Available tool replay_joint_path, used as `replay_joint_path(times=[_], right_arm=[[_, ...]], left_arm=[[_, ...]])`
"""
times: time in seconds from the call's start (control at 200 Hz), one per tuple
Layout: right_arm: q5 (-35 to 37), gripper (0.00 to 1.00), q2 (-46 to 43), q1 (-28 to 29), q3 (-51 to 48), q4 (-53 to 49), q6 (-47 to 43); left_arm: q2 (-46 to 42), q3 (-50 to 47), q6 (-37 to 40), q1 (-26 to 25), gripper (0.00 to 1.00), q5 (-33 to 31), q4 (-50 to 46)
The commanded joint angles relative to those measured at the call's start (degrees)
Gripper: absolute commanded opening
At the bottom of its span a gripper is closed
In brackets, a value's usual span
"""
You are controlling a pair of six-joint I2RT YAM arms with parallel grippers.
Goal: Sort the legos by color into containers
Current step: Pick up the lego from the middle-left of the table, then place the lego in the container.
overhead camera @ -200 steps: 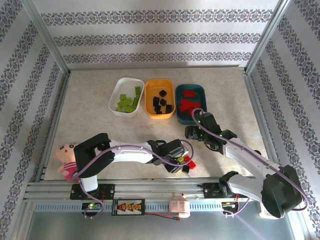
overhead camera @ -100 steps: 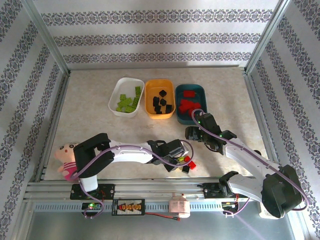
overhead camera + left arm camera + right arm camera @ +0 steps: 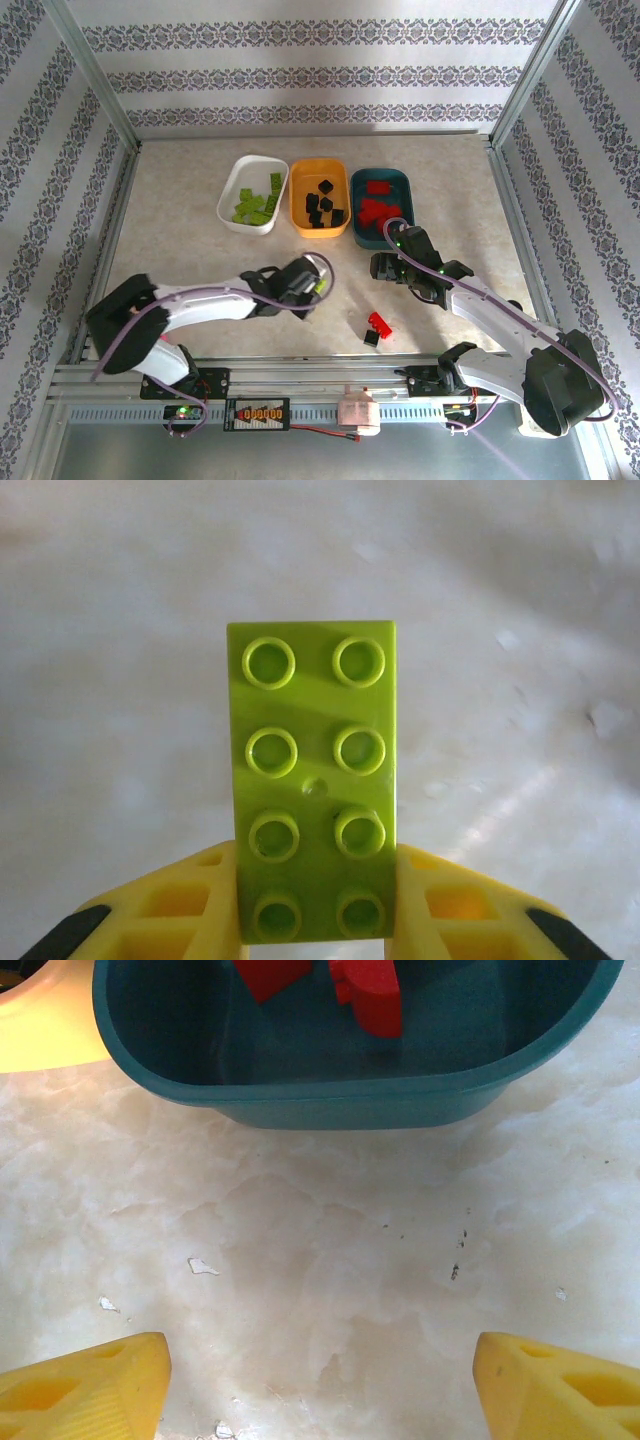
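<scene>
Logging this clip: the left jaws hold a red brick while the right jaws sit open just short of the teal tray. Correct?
Not quite. The brick in the left jaws is lime green, not red, as the left wrist view shows. The right jaws do sit open just short of the teal tray.

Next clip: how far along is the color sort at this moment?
Mostly done: green legos lie in the white tray, black legos in the orange tray, red legos in the teal tray. In hand: the left gripper is shut on a lime green brick. Left: placing it, plus a red brick and a black brick loose near the front edge. The right gripper is open, empty, beside the teal tray.
</scene>
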Motion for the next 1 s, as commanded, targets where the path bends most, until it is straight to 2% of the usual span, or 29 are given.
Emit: replay_joint_path(times=[0.0, 0.095, 0.2, 0.34, 0.425, 0.615, 0.75, 0.83, 0.994], right_arm=[[0.28, 0.79, -0.76, -0.14, -0.07, -0.38, 0.18], [0.04, 0.79, -0.41, -0.13, 0.08, -0.23, 0.25], [-0.14, 0.79, -0.22, -0.06, 0.13, -0.29, 0.14], [-0.2, 0.79, -0.08, -0.06, 0.21, -0.51, 0.1], [-0.24, 0.79, -0.4, -0.11, 0.13, -0.83, -0.04], [-0.16, 0.79, -1.8, -0.06, -0.64, -1.48, -0.14], [-0.3, 0.79, -2.67, -0.11, -1.26, -1.81, -0.16], [-0.63, 0.79, -2.89, -0.06, -1.26, -2.42, -0.38], [-1.37, 0.8, -3.45, -0.06, -1.28, -3.45, -0.78]], left_arm=[[-9.13, -1.49, -2.99, 7.03, 0.19, -4.83, -0.68], [-14.67, -0.73, -3.62, 14.6, 0.19, -5.81, -1.35], [-15.69, 2.82, -3.75, 22.18, 0.19, -6.57, -1.42], [-8.11, 10.48, -5.99, 32.28, 0.19, -0.09, -1.65], [-1.13, 16.0, -6.68, 36.37, 0.17, 3.43, -2.3], [13.65, 29.01, -6.93, 40.64, 0.15, 6.04, -8.14], [21.45, 35.69, -7.79, 42.25, 0.17, 7.36, -12.06], [24.57, 38.87, -8.45, 42.81, 0.26, 7.71, -14.02], [25.74, 41.06, -9.43, 43.13, 0.52, 8.05, -14.27]])
